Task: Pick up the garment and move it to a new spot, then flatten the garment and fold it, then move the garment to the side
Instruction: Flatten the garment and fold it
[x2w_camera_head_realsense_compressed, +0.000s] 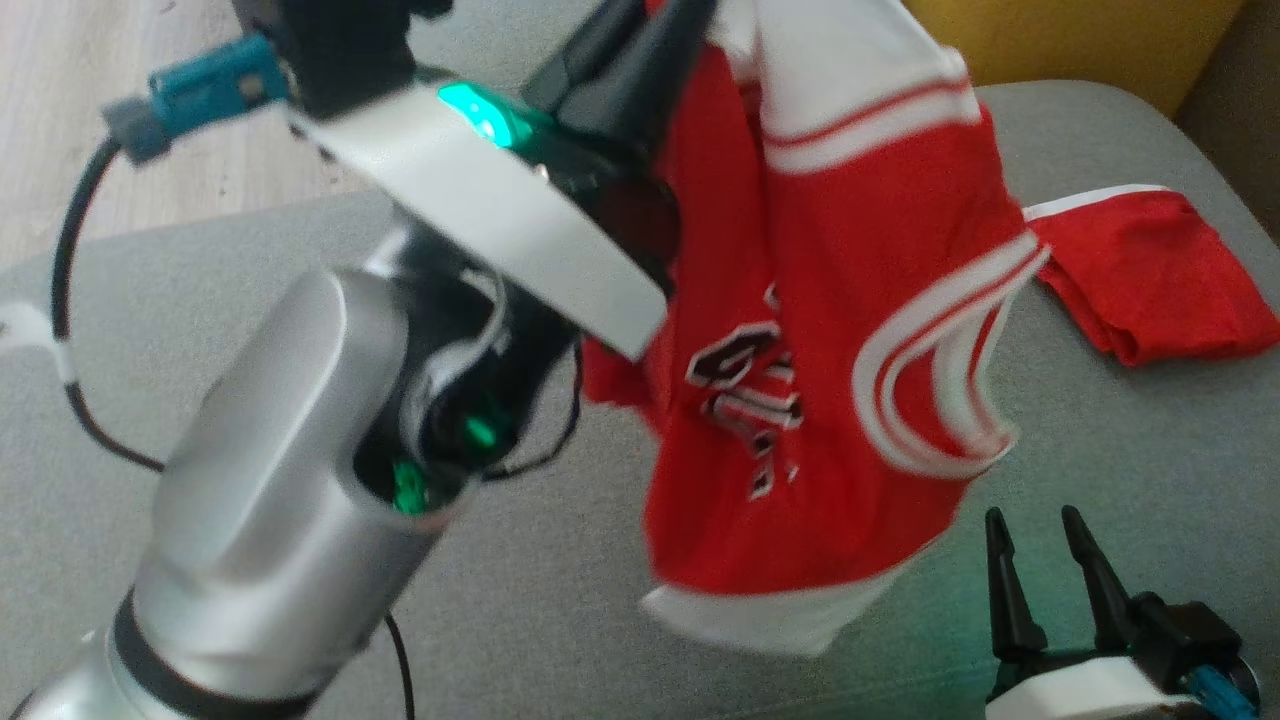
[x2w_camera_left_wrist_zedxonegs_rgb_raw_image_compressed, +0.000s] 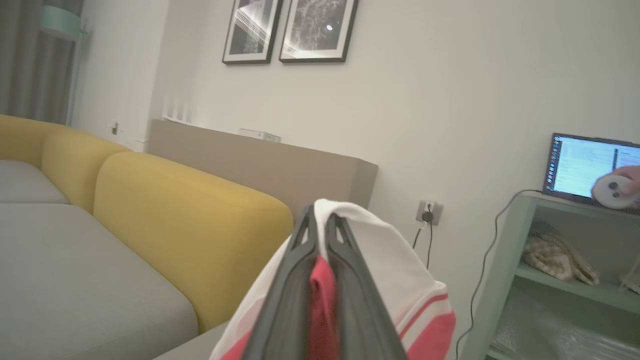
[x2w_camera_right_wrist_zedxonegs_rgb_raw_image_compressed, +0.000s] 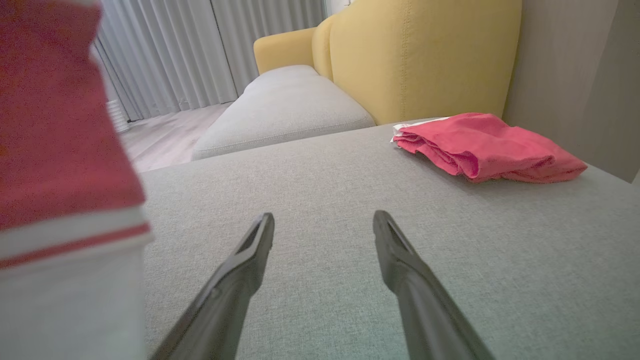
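Head view: left gripper (x2w_camera_head_realsense_compressed: 660, 40) raised high, fingers clenched on white-trimmed edge of red jersey (x2w_camera_head_realsense_compressed: 850, 300). Jersey hangs in air over grey sofa seat (x2w_camera_head_realsense_compressed: 1100, 450); cannot tell whether hem touches seat. Left wrist view: red and white cloth pinched between fingers (x2w_camera_left_wrist_zedxonegs_rgb_raw_image_compressed: 290, 290). Right gripper (x2w_camera_head_realsense_compressed: 1035, 525) low at right near hanging hem, fingers spread wide, holding nothing. Second red cloth (x2w_camera_head_realsense_compressed: 1150, 280) lies bunched on seat by yellow backrest (x2w_camera_right_wrist_zedxonegs_rgb_raw_image_compressed: 425, 50), apart from jersey.

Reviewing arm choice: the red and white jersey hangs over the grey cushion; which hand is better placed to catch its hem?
Right, probably. The right hand is open and empty near the hem of the red and white fabric jersey; the left hand is shut on its top, holding it up.
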